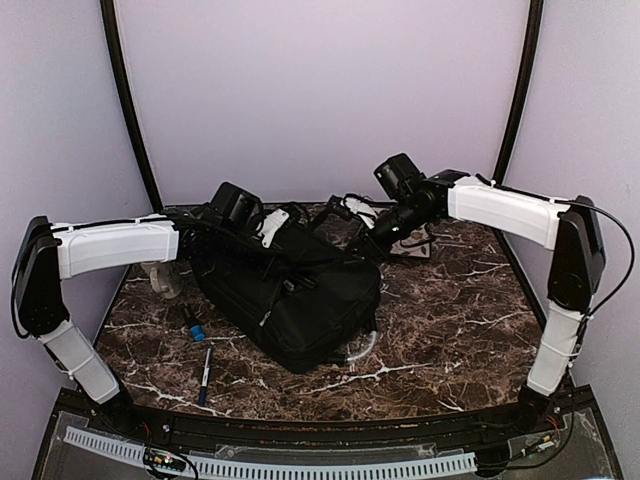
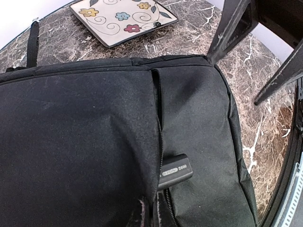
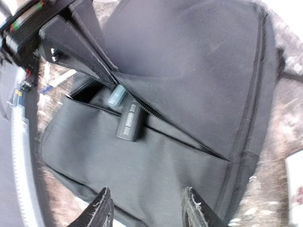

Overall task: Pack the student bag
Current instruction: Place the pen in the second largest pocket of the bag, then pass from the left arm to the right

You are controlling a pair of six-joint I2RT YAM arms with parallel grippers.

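Note:
The student bag [image 1: 290, 290] lies in the middle of the table, a black fabric bag with a zip pocket standing open. My left gripper [image 2: 154, 212] is shut on the bag's fabric at the edge of the zip opening [image 3: 111, 80] and holds that flap up. A dark grey block [image 3: 129, 124] with white lettering sticks halfway out of the pocket, with a pale blue cap [image 3: 116, 96] beside it. My right gripper [image 3: 147, 210] hangs open just above the bag's front panel, a short way from the block, with nothing between its fingers [image 3: 100, 208].
A square flower-patterned plate [image 2: 120, 19] lies on the marble table behind the bag. A pen [image 1: 205, 372] and a small blue-tipped thing [image 1: 194, 326] lie to the left of the bag. A pale tube [image 1: 364, 346] shows under the bag's right corner.

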